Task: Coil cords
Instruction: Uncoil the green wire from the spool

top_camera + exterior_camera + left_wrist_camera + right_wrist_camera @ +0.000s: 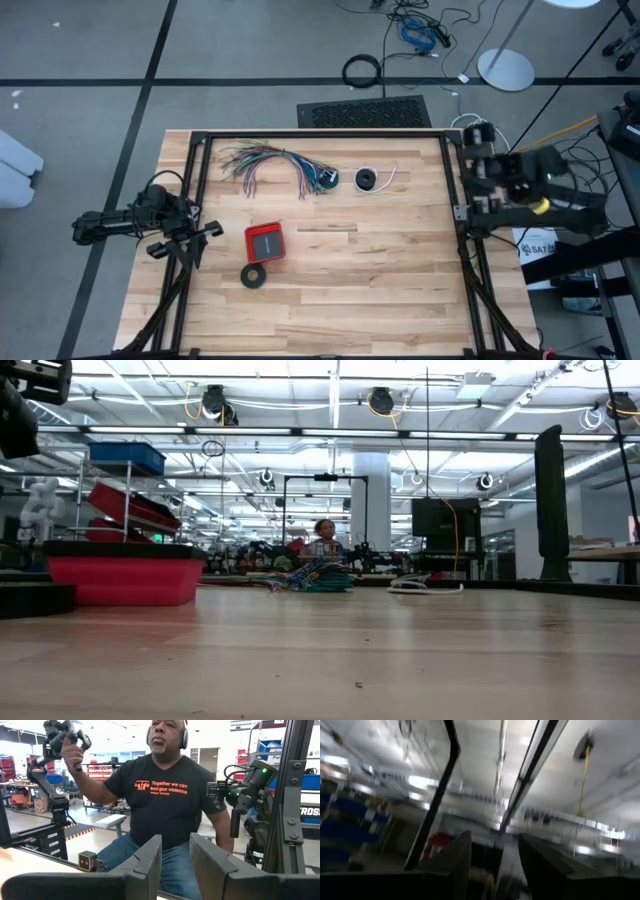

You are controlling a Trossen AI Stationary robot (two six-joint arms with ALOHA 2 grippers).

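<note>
The teal-green wire [330,180] lies as a small coil on the wooden table [400,280], at the right end of a fanned bundle of many-coloured wires [262,160]. Just right of it lies the thin white cord [388,178] with its small black round piece [367,180]. In the low view both show far off, the teal wire [330,582] and the white cord [425,588]. My left gripper [175,845] stands open at the table's left edge [205,232], holding nothing. My right gripper [495,842] is open and raised over the table's right side, and its arm [510,180] is clear of the cords.
A red box [265,242] and a black tape-like ring [255,276] lie near my left gripper. A black frame [320,135] runs along the table's far, left and right sides. A person [165,795] sits beyond the table, one hand raised on a handle.
</note>
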